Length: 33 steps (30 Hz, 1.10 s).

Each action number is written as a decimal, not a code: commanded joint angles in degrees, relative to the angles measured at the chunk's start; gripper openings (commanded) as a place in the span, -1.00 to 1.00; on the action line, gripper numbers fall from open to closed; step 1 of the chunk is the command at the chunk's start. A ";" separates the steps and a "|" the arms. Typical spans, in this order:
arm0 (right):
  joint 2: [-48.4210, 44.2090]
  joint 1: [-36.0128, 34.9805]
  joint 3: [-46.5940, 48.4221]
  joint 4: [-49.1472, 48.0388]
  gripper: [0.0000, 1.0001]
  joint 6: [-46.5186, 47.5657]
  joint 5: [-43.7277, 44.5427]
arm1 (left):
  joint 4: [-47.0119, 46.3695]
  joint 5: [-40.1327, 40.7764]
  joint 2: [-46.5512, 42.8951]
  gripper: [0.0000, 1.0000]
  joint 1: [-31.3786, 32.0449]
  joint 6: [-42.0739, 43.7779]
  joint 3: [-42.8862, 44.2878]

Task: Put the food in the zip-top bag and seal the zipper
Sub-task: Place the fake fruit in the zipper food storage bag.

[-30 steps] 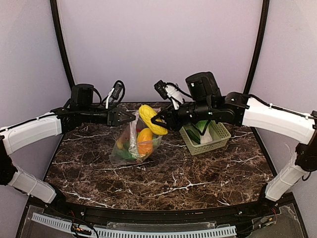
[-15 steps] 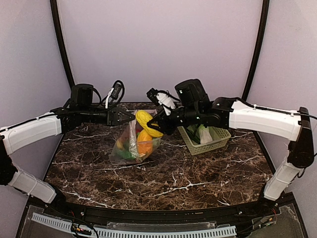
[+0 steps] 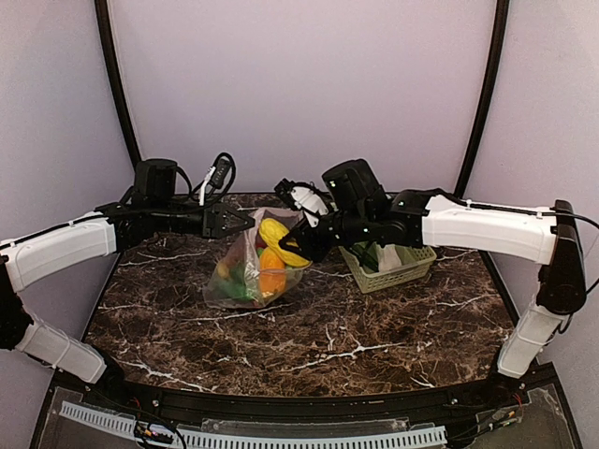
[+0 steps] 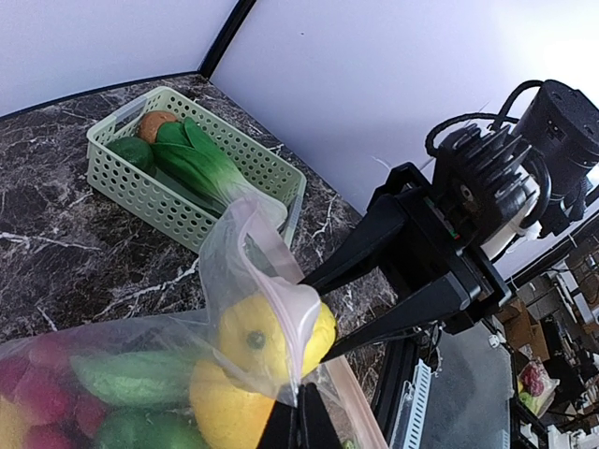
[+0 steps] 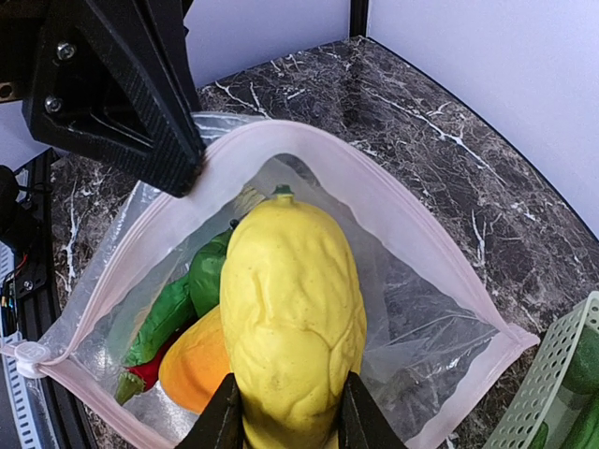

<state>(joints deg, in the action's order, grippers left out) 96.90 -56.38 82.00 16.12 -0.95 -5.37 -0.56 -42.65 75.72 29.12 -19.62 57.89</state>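
The zip-top bag (image 3: 234, 285) lies near the far edge of the table (image 3: 328, 351), a little left of the middle. The pale green basket (image 3: 404, 268) stands just beside it on the right. The left pincer (image 3: 245, 222) is closed on the rim of the bag, at the pink zipper (image 5: 412, 224). It lifts this side so that the mouth stands open like an arch. The right pincer (image 5: 285, 419) grips the yellow squash (image 5: 290, 309) by one end, and the other end points into the mouth. I judge the squash to be partly through the opening, not yet fully inside.

To do this step well, I think the left pincer should hold the rim high and steady, because the plastic is floppy and the mouth would fall shut. The right arm should push the squash deeper, toward the orange piece (image 5: 192, 369) and the green piece (image 5: 173, 313) already inside. It should release only when most of the squash is past the zipper. If it opens too early, the squash may tip over the low lip and roll onto the table. The fingers should then come straight back out without catching the strip. The bok choy (image 4: 201, 159) and the cucumber (image 4: 131, 152) lie in the basket, so sealing comes later.
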 commanded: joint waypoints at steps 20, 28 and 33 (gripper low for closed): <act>13.86 -0.47 12.24 6.20 -0.42 -3.57 10.59 | -2.50 -3.83 -1.89 -0.99 0.14 0.27 0.93; 10.12 -0.49 13.09 8.63 0.08 -3.58 9.77 | -2.50 -3.49 -1.85 -0.99 0.14 0.10 0.92; 4.43 -0.44 11.34 10.16 0.27 -5.64 7.23 | -2.03 -3.05 -1.71 -0.99 0.14 0.34 1.00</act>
<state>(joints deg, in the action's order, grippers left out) 107.59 -56.64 93.95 25.30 -4.78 3.49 -0.10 -44.36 75.75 29.12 -19.73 57.89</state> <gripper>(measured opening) 0.617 0.006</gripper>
